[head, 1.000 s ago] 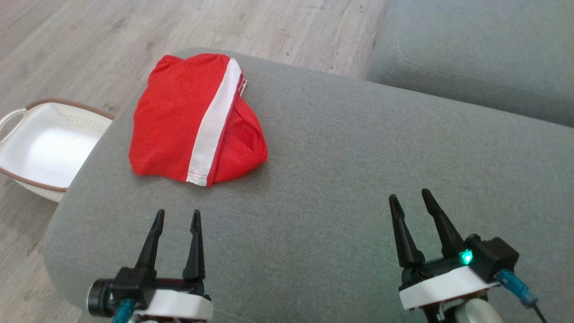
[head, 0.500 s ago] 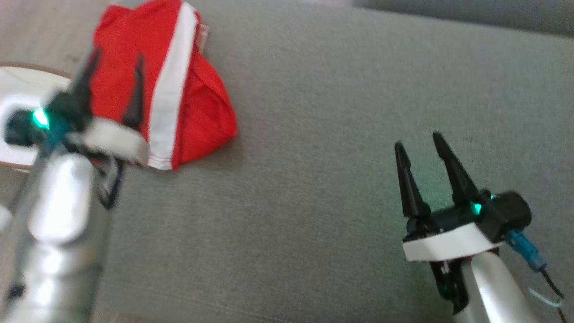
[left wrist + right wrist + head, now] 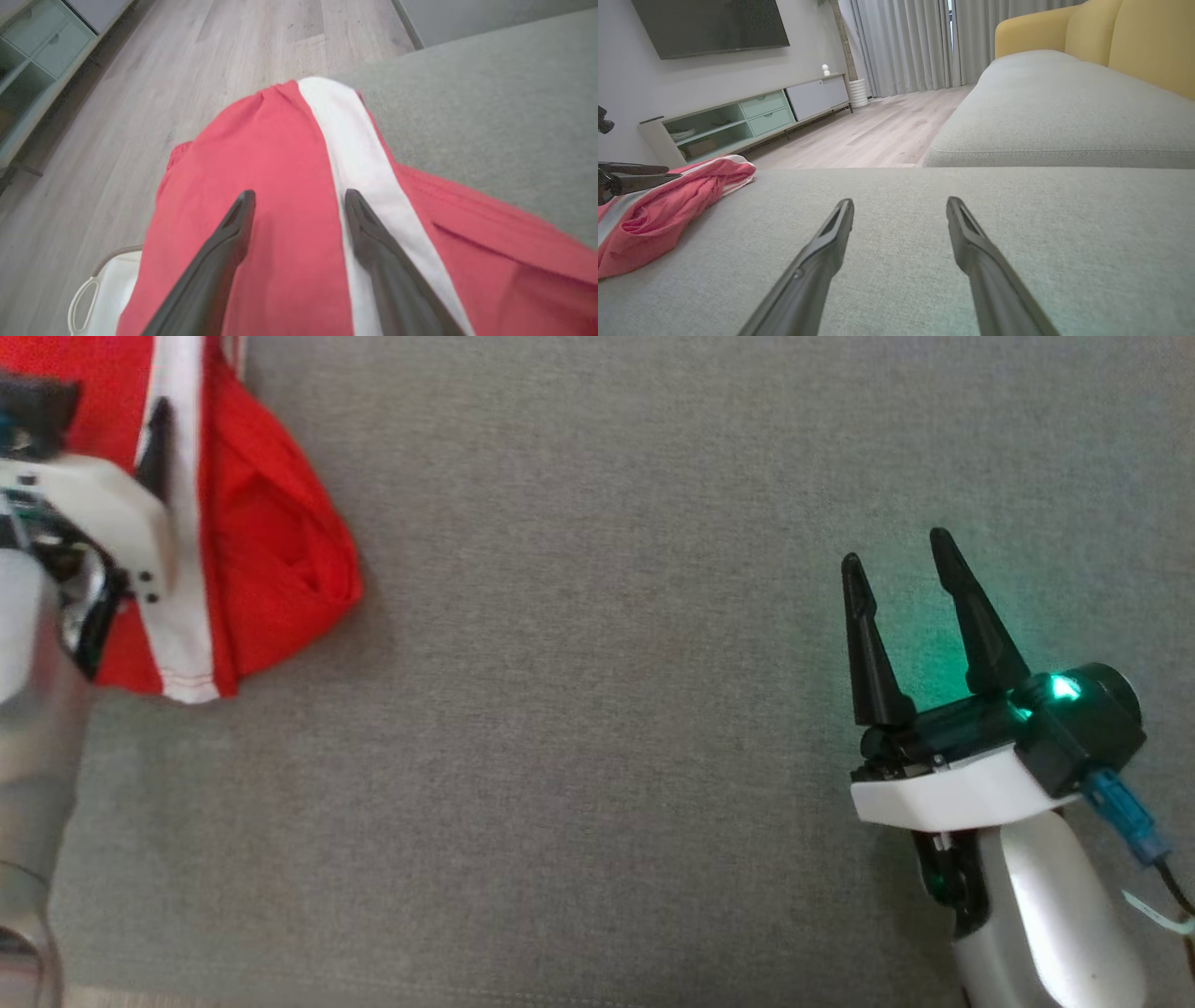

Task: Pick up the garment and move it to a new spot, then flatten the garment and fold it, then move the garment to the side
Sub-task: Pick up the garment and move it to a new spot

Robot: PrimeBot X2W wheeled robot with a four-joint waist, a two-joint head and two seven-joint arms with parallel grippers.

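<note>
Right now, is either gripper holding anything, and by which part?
Nothing is held. The left gripper is open over the red garment; the right gripper is open above the sofa cushion.

There was one red garment point(image 3: 271, 551) at the upper left of the head view, and it had one white stripe point(image 3: 187, 616). There were two grippers, the left gripper point(image 3: 299, 198) and the right gripper point(image 3: 894, 549), with two dark fingers point(image 3: 822, 261) each. There was one white basket point(image 3: 100, 298), two grey cushions point(image 3: 1045, 107), one yellow sofa point(image 3: 1134, 42) and one dark screen point(image 3: 710, 23).
</note>
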